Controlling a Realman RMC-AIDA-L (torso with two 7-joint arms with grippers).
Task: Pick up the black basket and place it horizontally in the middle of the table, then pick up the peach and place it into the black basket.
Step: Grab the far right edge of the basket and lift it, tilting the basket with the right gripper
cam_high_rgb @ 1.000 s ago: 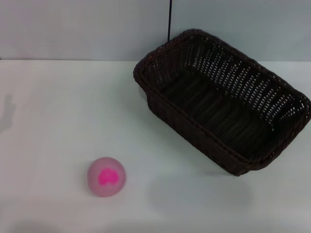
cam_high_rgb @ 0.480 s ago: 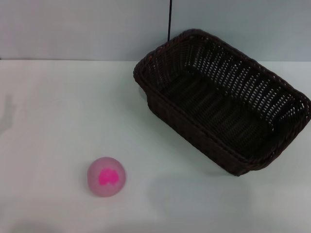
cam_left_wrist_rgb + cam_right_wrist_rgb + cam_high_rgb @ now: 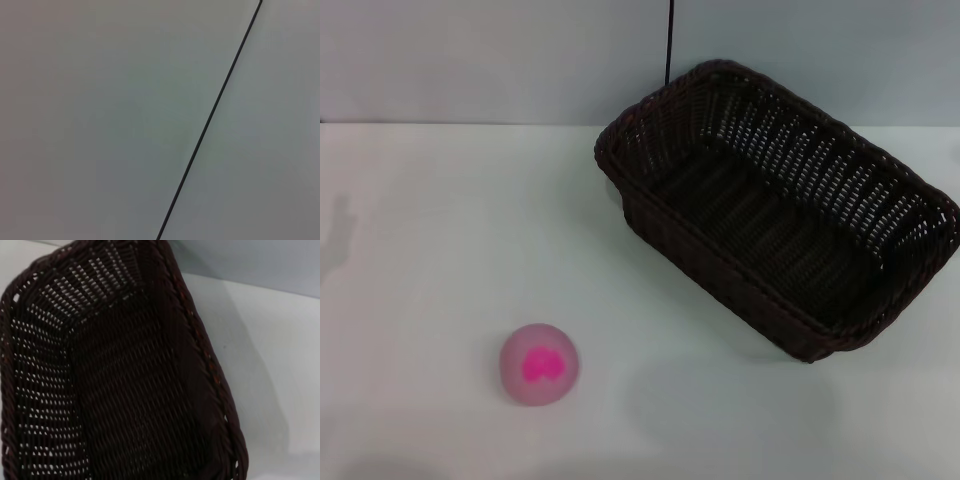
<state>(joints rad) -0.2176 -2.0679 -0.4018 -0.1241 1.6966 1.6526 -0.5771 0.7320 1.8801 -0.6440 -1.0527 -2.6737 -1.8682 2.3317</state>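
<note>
The black basket (image 3: 775, 205) sits on the white table (image 3: 450, 220) at the right, turned diagonally, and holds nothing. It fills most of the right wrist view (image 3: 115, 375), seen from close above. The peach (image 3: 539, 364), pale pink with a magenta blotch, lies on the table at the near left, well apart from the basket. Neither gripper shows in any view. The left wrist view shows only a plain grey wall with a thin dark line.
A grey wall (image 3: 470, 60) rises behind the table's far edge. A thin black cable (image 3: 669, 40) hangs down the wall just behind the basket and also crosses the left wrist view (image 3: 210, 115). Faint shadows lie on the table's left edge and near front.
</note>
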